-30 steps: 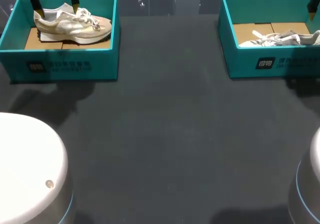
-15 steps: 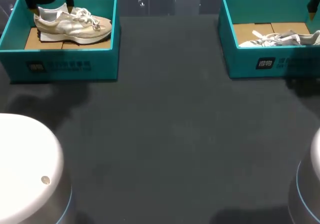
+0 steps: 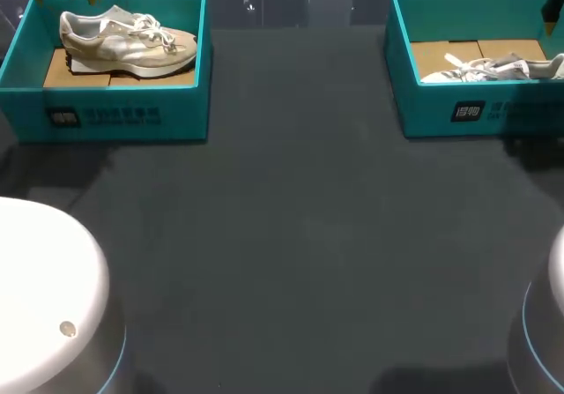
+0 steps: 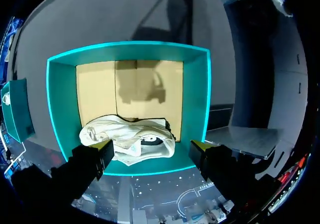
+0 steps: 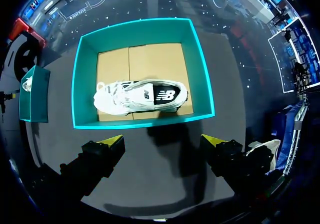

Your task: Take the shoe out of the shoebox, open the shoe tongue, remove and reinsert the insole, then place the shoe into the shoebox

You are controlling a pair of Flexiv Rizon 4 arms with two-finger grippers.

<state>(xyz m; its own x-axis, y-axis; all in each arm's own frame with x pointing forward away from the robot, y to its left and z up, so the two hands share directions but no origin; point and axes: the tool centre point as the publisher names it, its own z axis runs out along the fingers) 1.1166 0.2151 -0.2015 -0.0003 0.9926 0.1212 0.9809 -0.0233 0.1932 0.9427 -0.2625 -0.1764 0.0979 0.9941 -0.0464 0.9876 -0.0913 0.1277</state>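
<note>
- Our left fingers [image 4: 101, 145] have lifted off the shoe [image 3: 128, 43]; they're spread wide and empty.
- Shoe's lying in the shoebox [image 3: 115, 116], so we reckon the job's basically done.
- And our right fingers [image 5: 114, 141] are wide too.

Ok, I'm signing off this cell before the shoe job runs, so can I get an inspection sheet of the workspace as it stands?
Surface: dark table, one box at each far corner.
Job's things: left shoebox, teal and open, with a beige shoe inside; right shoebox, teal and open, with a white shoe inside.
Clutter: nothing seen.
Claws: left claw open, above the left shoebox, holding nothing; right claw open, above the right shoebox, holding nothing.
Cables: nothing seen.
Surroundings: nothing seen touching or reaching over the table.
</note>
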